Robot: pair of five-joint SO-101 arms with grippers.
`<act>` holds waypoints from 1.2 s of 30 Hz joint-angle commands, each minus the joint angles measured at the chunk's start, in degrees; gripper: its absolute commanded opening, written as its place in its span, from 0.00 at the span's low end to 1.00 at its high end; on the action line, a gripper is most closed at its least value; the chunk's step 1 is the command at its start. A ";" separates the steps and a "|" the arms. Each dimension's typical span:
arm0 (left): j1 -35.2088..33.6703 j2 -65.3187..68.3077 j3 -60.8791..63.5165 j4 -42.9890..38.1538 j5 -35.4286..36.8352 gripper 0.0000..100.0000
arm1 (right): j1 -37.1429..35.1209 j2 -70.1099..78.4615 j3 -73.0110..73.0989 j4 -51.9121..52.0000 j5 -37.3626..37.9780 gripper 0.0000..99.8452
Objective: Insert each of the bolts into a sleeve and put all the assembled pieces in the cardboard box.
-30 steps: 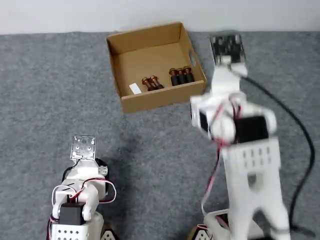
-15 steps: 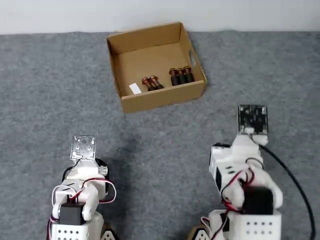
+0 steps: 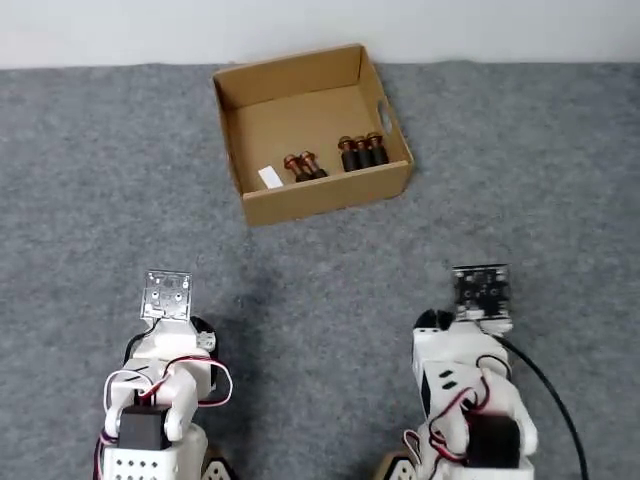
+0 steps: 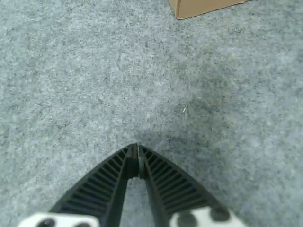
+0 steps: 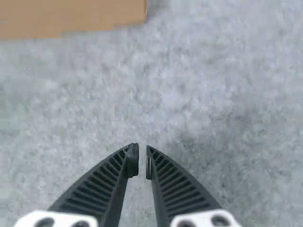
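The cardboard box (image 3: 230, 120) stands at the back of the grey carpet. Inside it lie two groups of bolts in dark sleeves: one (image 3: 305, 165) near the front wall, another (image 3: 361, 151) by the right wall. My left gripper (image 4: 138, 161) is shut on nothing, low over bare carpet, well short of the box corner (image 4: 203, 5). My right gripper (image 5: 140, 161) is shut too, with only a thin slit between its tips and nothing in it. It hangs over carpet with the box wall (image 5: 71, 16) farther off. Both arms are folded back near the table's front, left arm (image 3: 165, 300) and right arm (image 3: 480, 290).
A small white label (image 3: 270, 177) lies on the box floor beside the left group of bolts. Grey carpet (image 3: 330, 270) stretches between the arms and the box. A black cable (image 3: 545, 385) runs from the right arm toward the front edge.
The right arm has pulled back from beside the box's right wall to a folded pose near the front. The left arm and the box contents have not moved.
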 commanded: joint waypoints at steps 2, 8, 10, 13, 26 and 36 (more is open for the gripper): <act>-0.26 -0.26 -0.40 -1.41 -0.09 0.01 | 0.48 -0.66 1.85 -3.03 -0.44 0.01; -0.26 -0.26 -0.40 -1.41 -0.09 0.01 | 0.48 -0.66 7.38 -3.74 -1.23 0.01; -0.26 -0.26 -0.40 -1.41 -0.09 0.01 | 0.48 -0.66 8.35 -3.74 -1.23 0.01; -0.26 -0.26 -0.40 -1.41 -0.09 0.01 | 0.48 -0.66 10.29 -3.74 -1.23 0.01; -0.26 -0.26 -0.40 -1.41 -0.09 0.01 | 0.48 -0.48 14.77 -3.56 -14.33 0.01; -0.26 -0.26 -0.40 -1.41 -0.09 0.01 | 4.00 -0.48 14.77 0.75 -14.42 0.01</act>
